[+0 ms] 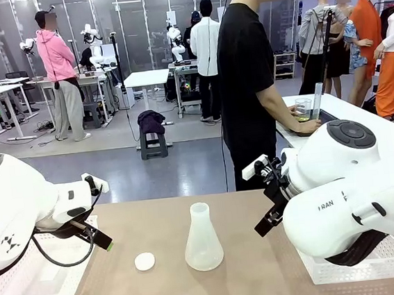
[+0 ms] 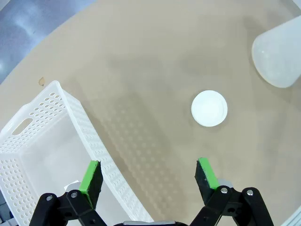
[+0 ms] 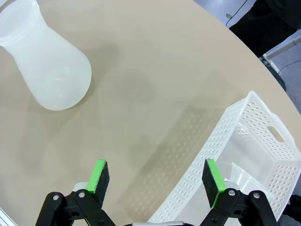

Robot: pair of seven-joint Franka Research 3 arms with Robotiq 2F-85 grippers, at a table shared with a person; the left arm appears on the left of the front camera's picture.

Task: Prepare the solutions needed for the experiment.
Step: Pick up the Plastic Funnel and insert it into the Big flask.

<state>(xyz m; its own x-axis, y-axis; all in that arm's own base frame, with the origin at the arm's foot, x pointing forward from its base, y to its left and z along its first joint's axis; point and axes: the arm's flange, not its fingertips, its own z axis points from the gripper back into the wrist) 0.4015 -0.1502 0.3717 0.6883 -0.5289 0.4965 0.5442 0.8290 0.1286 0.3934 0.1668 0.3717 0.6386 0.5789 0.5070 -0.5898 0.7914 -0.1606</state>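
Front view: spread left pincer (image 1: 102,214) and right pincer (image 1: 261,196) flank flask (image 1: 202,241).

We find the conical flask (image 2: 280,56) cut off by the left wrist view's right edge. The right arm (image 1: 354,188) hides much of the basket (image 1: 327,269). The solutions (image 1: 301,116) in the far beaker (image 1: 304,106) appear too small to gauge.

Left arm (image 1: 11,207) is held low over the left edge of the table (image 1: 265,273). Left gripper (image 1: 100,212) is angled downward, jaws spread wide, nothing gripped. Right arm (image 1: 347,189) is held likewise at the right edge. Right gripper (image 1: 264,195) is angled downward, jaws wide, empty.
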